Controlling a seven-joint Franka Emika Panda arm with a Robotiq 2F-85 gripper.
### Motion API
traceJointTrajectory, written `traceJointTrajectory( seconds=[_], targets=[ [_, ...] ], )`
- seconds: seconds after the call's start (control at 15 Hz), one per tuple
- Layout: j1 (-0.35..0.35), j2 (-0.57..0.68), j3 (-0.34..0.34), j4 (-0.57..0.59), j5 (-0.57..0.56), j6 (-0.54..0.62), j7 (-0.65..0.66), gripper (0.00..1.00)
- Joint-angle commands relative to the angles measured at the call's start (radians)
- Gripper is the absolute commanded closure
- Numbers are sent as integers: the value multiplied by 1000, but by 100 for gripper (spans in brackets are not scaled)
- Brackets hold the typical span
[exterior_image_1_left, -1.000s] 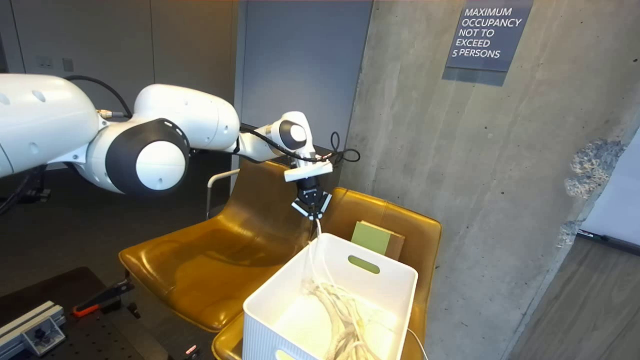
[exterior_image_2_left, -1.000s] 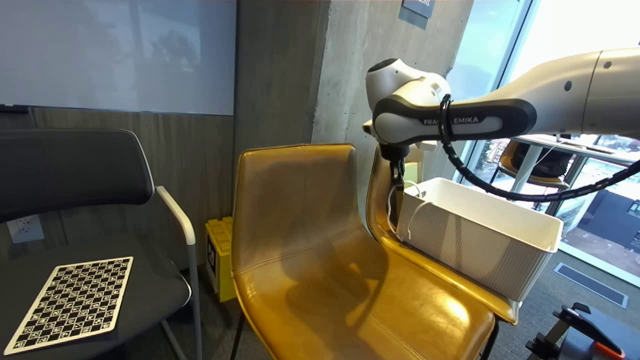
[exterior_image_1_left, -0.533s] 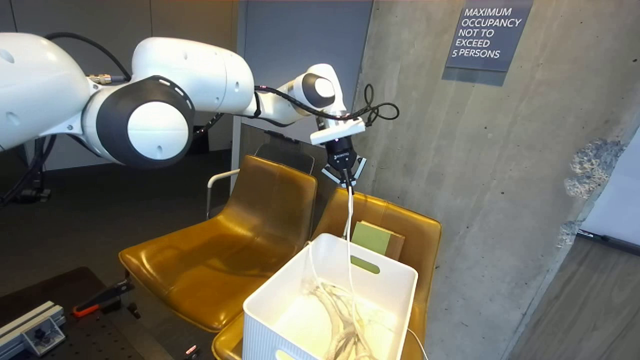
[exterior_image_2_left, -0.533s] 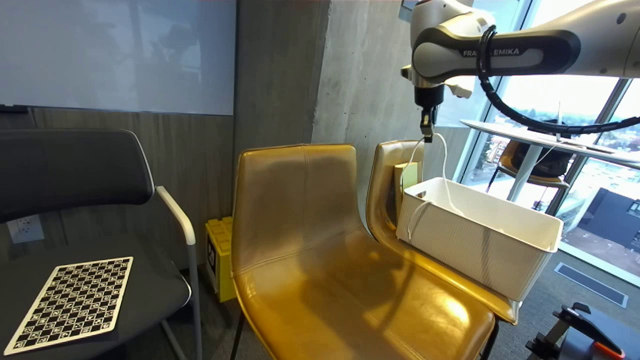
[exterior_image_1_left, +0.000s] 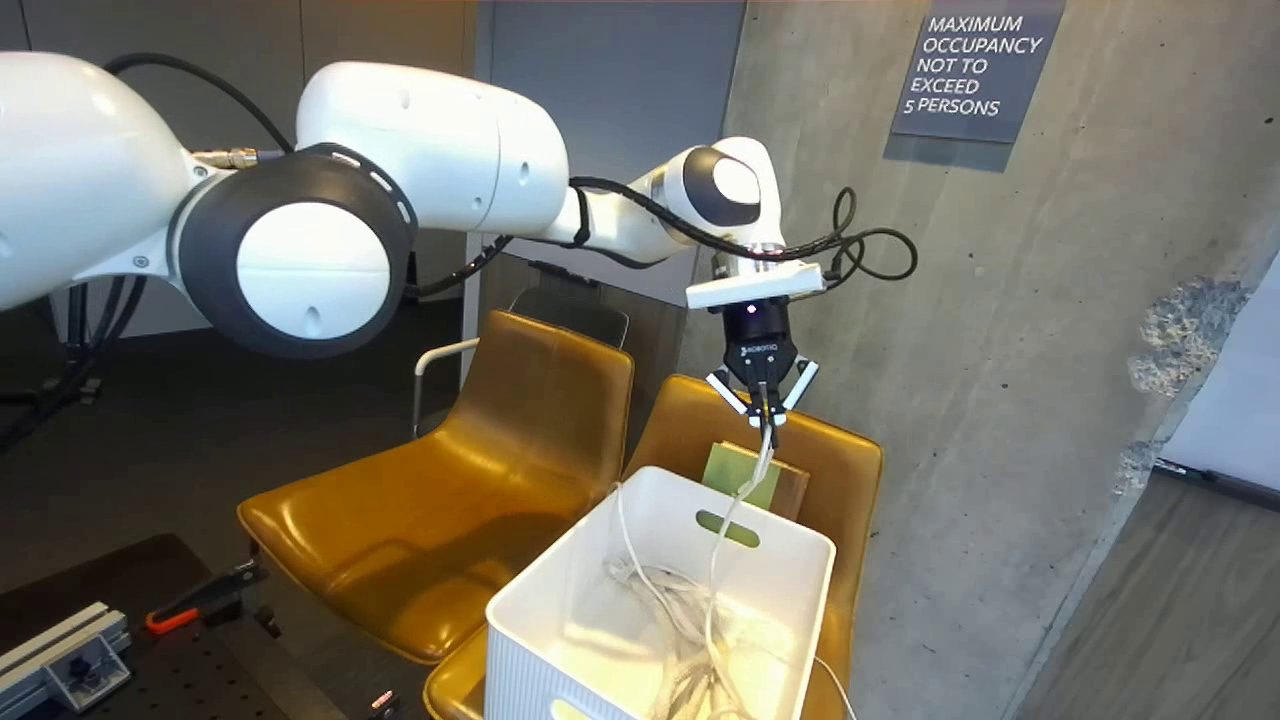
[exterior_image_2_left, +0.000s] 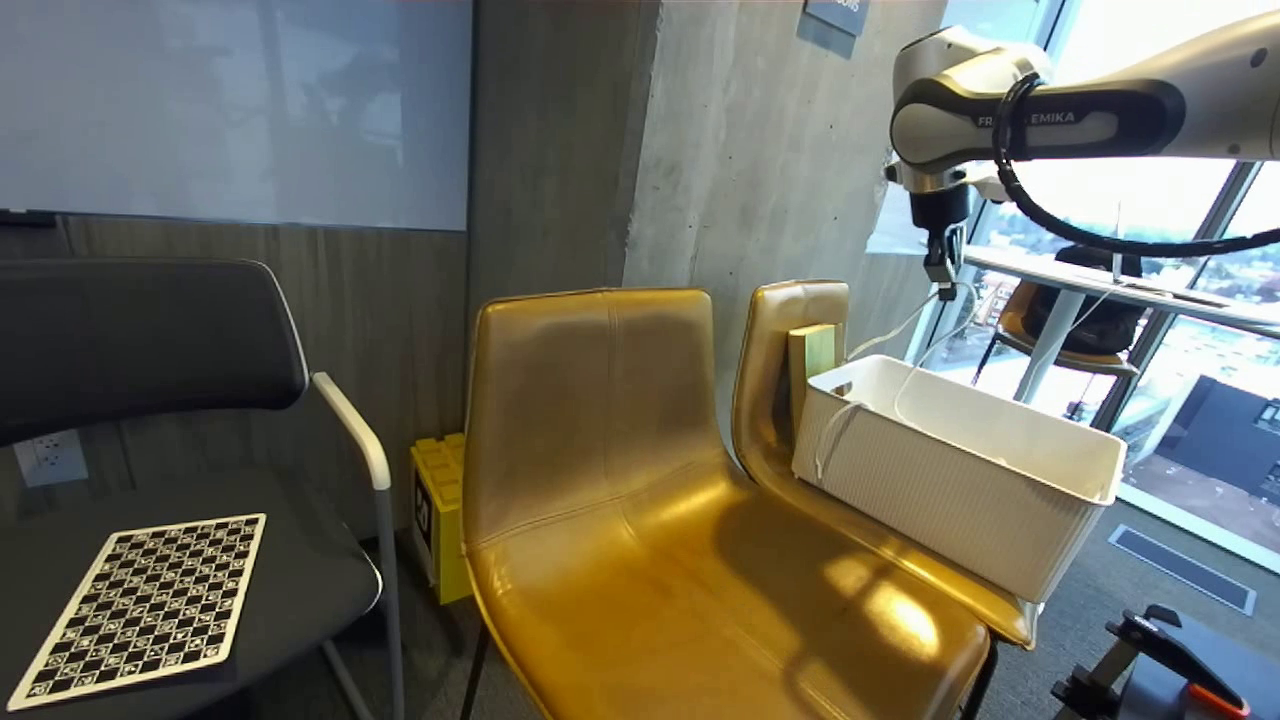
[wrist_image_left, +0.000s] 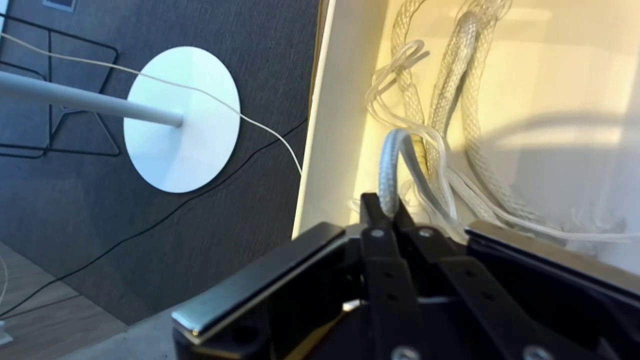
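The end effector (exterior_image_1_left: 768, 422) is clamped on a white cord (wrist_image_left: 387, 175), its jaws nearly together with a bend of the cord pinched between them. It points downward and, in an exterior view, hangs above the far end of a white bin (exterior_image_1_left: 530, 675). The cord trails down from the grip, and part of it drops into the bin. There, thick pale ropes (wrist_image_left: 455, 70) lie in a loose tangle with thinner white strings (wrist_image_left: 382, 97). A loop of string (exterior_image_2_left: 828, 440) also hangs over the rim onto the bin's outer wall; whether it belongs to the held cord cannot be told.

The bin sits on the right chair (exterior_image_1_left: 845, 470) of 2 brown chairs, and a green and brown book (exterior_image_1_left: 742, 478) stands against that chair's back, just beyond the bin. The left chair (exterior_image_1_left: 430, 490) is close beside it. At the near left is a black tool (exterior_image_1_left: 205, 592) with an orange part. On the concrete wall (exterior_image_1_left: 1000, 330), far right, a sign (exterior_image_1_left: 975, 65) gives a maximum of 5 persons.
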Motion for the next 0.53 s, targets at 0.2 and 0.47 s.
traceJointTrajectory(
  seconds=[0.2,0.47],
  targets=[
    [-90,31,-7,28,-1,-97,-76,99],
    [-122,56,-6,33,1,-110,-115,99]
  ],
)
